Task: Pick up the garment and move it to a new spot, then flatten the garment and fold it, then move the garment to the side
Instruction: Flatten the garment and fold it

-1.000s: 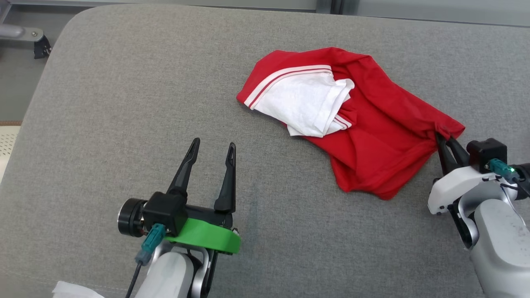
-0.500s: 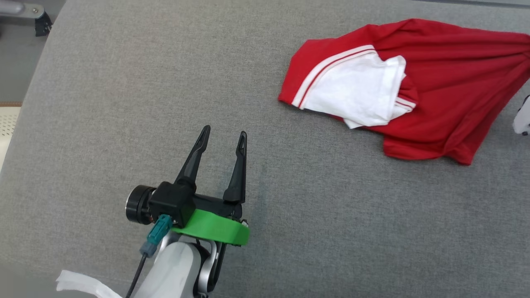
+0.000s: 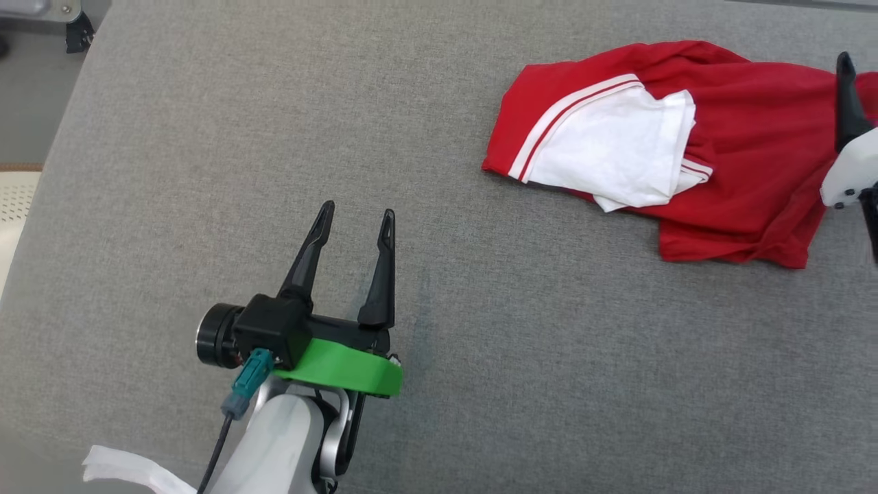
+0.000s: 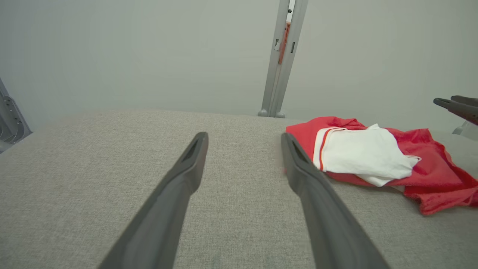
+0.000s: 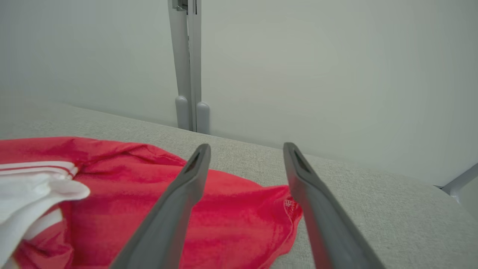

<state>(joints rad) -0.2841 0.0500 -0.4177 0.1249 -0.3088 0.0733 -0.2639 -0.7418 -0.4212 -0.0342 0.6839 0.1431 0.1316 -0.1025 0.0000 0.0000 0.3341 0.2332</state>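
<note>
Grey woven cloth covers the desk (image 3: 206, 171). Nearest, the left pincer (image 3: 358, 209) hangs over bare cloth, its two dark fingers spread with nothing between them. Farther off, toward the right, the garment (image 3: 754, 137) lies crumpled on the desk, red, with a white part (image 3: 610, 147) and white stripes on top. At its right end the right pincer (image 5: 246, 147) is over the red cloth, fingers spread too, holding nothing. Behind the desk stands a pale wall (image 5: 336, 74) with a metal post (image 5: 186, 56).
</note>
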